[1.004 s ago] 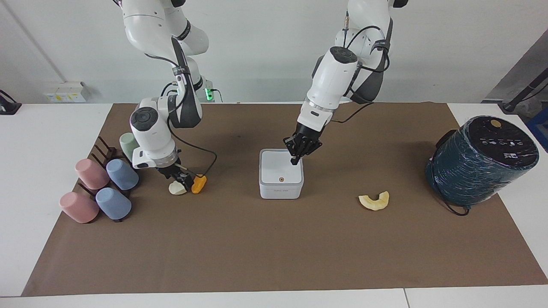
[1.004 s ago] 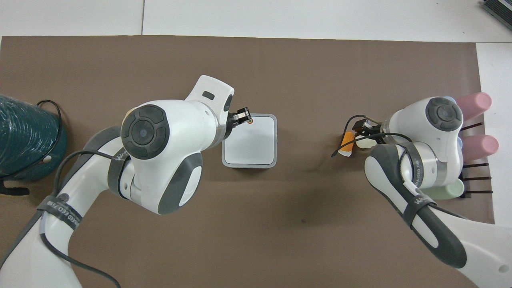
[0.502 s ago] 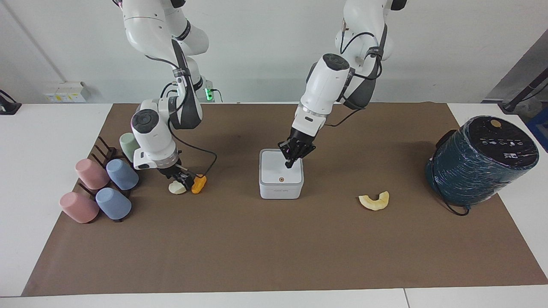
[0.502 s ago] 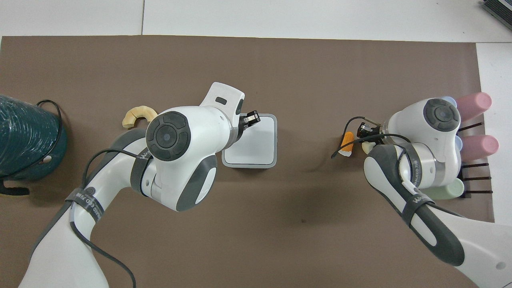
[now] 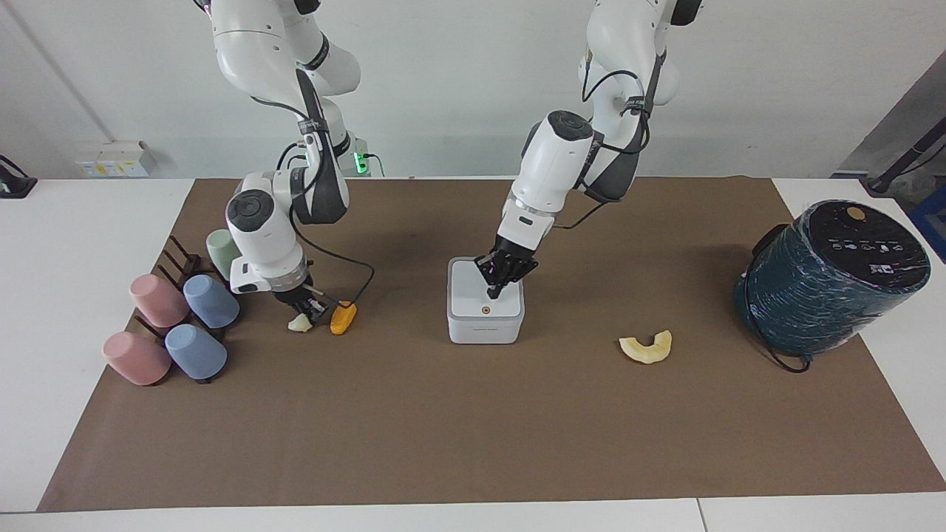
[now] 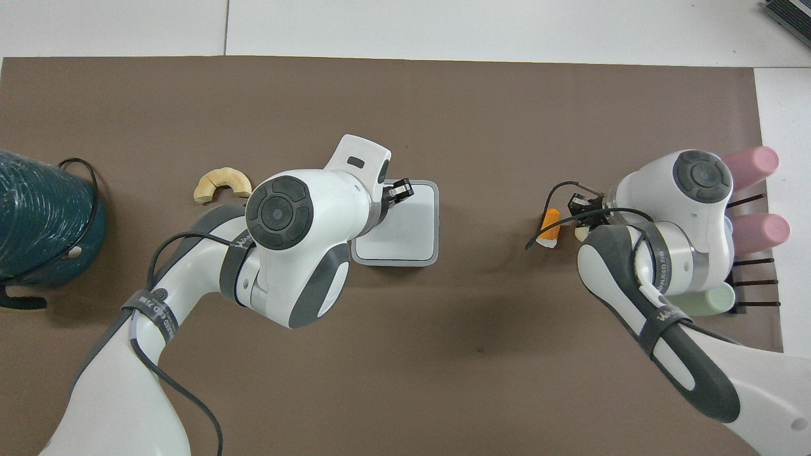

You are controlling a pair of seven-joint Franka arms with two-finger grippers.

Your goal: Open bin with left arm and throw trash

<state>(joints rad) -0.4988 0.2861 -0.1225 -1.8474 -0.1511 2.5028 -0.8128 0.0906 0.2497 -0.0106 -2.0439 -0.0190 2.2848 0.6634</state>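
this looks like a robotics lab: two white robot arms [image 5: 562, 162] stand at a white surface [image 5: 81, 244] covered with a brown mat [image 5: 473, 428], against a bare white wall [image 5: 458, 81]. a wall socket box [image 5: 111, 159] and loose cables sit at the edges.
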